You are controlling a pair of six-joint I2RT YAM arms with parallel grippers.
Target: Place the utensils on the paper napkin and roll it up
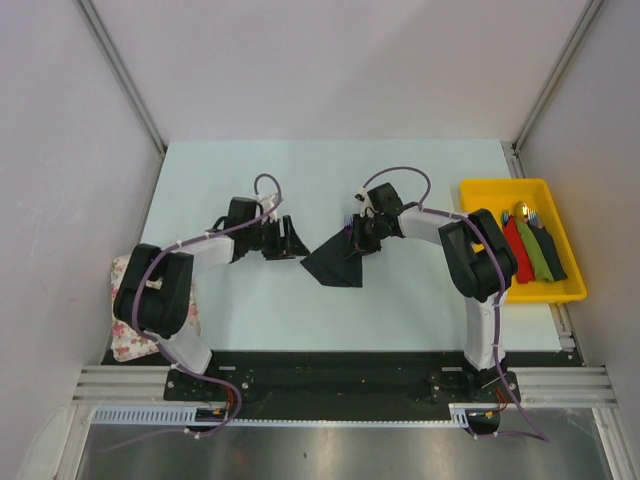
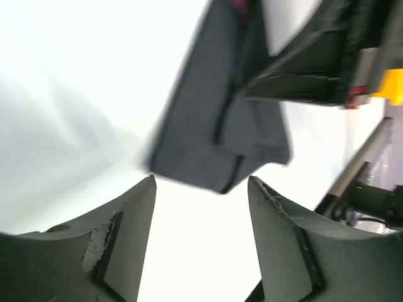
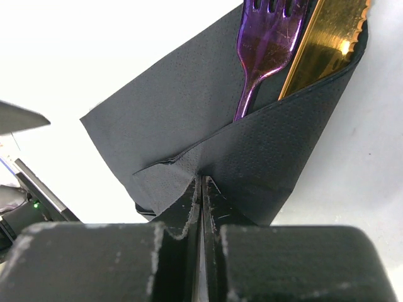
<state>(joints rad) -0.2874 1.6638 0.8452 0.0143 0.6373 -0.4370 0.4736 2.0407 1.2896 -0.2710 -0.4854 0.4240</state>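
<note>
**Right gripper pinching the folded napkin at mid-worktop**

The black napkin (image 1: 335, 262) is lying around the middle of the worktop (image 1: 300, 180). It is partly folded, with one flap turned over the lower part of the utensils. In the right wrist view a purple fork (image 3: 264, 44) and a gold knife (image 3: 324, 38) are sticking out side by side from under that flap. Their heads are pointing toward the napkin's far corner, and their handles are hidden beneath the paper.

The right gripper (image 3: 201, 189) is reaching in from the right side. Its fingers are pressed together, pinching the edge of the folded flap where it meets the flat sheet.

The left gripper (image 2: 201, 189) is hovering just beside the napkin's left edge, its fingers spread apart with nothing between them. In its own view a corner of the napkin is sitting just beyond the fingertips, not touching them.

A yellow tray (image 1: 570, 290) is sitting along the right edge of the worktop. It is holding a red roll (image 1: 517, 250), a green roll (image 1: 537, 255) and a dark roll (image 1: 553, 258) lying side by side. A floral cloth (image 1: 122, 340) is lying at the near left corner, partly under the left arm.
</note>
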